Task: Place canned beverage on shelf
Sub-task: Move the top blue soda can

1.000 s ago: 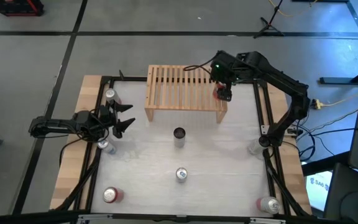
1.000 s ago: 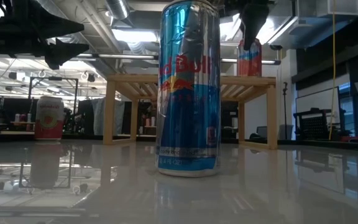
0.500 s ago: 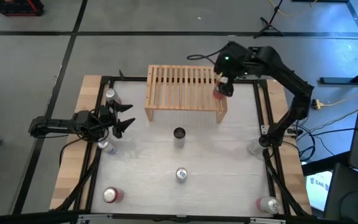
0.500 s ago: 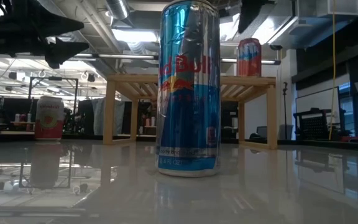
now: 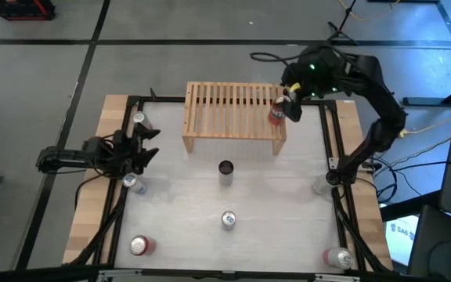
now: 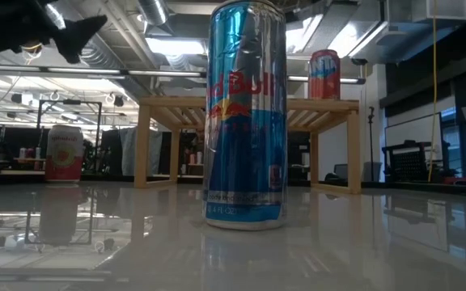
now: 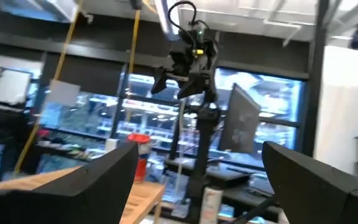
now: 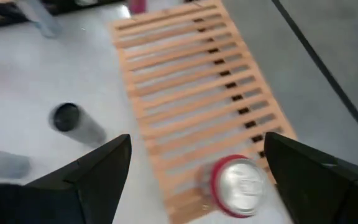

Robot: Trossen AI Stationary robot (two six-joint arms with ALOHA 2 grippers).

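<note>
Right pincer [image 5: 291, 104] hangs wide open, empty, above the red can [image 5: 276, 116] — left pincer [image 5: 146, 146] open too.

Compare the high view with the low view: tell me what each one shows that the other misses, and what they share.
Only the high view shows the right gripper, fingers open, above the shelf's end, and cans along the table's edges, such as the red-topped can. Only the low view shows the blue can's label and the room behind. Both show the shelf with the red can standing on its slats, and the left gripper raised at the table's left side.
</note>
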